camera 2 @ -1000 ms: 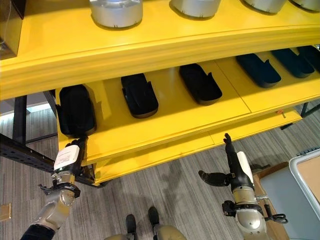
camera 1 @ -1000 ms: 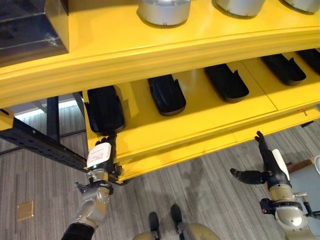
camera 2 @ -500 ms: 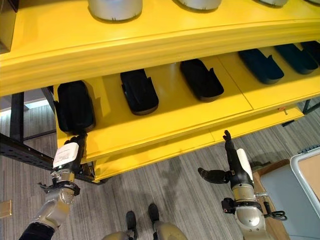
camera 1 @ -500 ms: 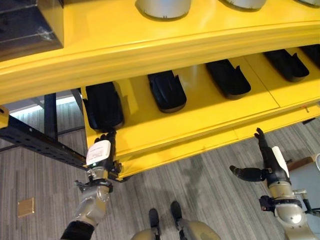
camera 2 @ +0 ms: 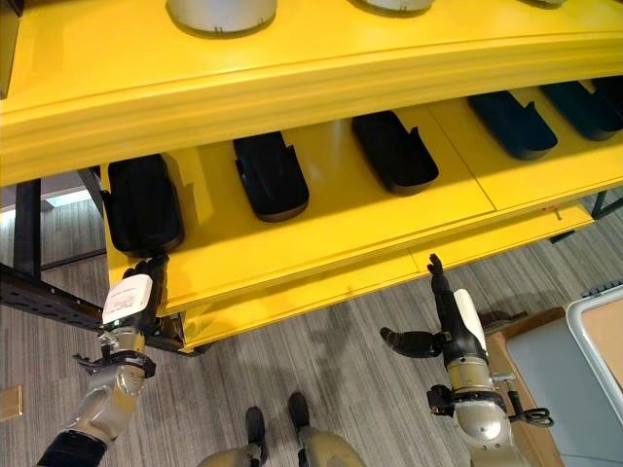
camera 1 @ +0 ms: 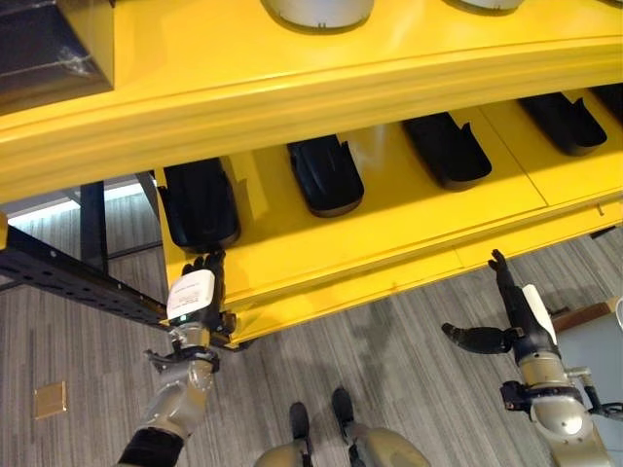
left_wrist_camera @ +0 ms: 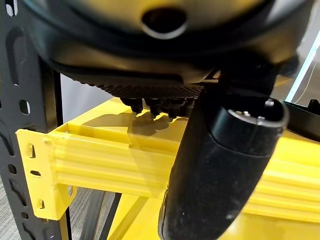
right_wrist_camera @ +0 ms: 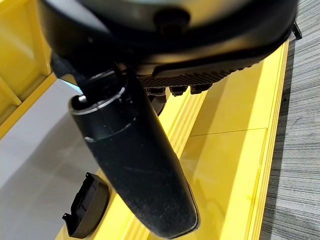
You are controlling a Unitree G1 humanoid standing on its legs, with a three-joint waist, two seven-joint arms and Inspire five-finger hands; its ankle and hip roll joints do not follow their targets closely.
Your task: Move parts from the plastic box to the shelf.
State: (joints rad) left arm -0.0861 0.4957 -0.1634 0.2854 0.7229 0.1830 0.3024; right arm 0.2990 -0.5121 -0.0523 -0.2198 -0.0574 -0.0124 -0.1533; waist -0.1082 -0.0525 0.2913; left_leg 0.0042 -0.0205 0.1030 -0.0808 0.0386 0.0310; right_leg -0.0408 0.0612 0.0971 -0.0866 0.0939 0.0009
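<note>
Several black moulded parts lie in a row on the yellow lower shelf (camera 1: 389, 229): the leftmost part (camera 1: 200, 204), a second part (camera 1: 324, 175), a third part (camera 1: 446, 148) and more to the right. My left hand (camera 1: 192, 292) stands open at the shelf's front edge, just below the leftmost part, holding nothing. Its thumb (left_wrist_camera: 220, 165) shows against the yellow beam. My right hand (camera 1: 521, 316) is open below the shelf's front edge on the right, fingers pointing up, thumb out, empty. One black part (right_wrist_camera: 85, 205) shows past it.
Silver cylinders (camera 1: 316, 10) stand on the upper shelf, with a dark box (camera 1: 49, 49) at its left end. A black rack beam (camera 1: 68, 277) runs left of my left hand. A pale-rimmed container (camera 2: 596, 341) sits at lower right over grey carpet.
The whole picture has shifted slightly, so the camera moved. Both hands keep nearly the same open poses by the shelf's front edge.
</note>
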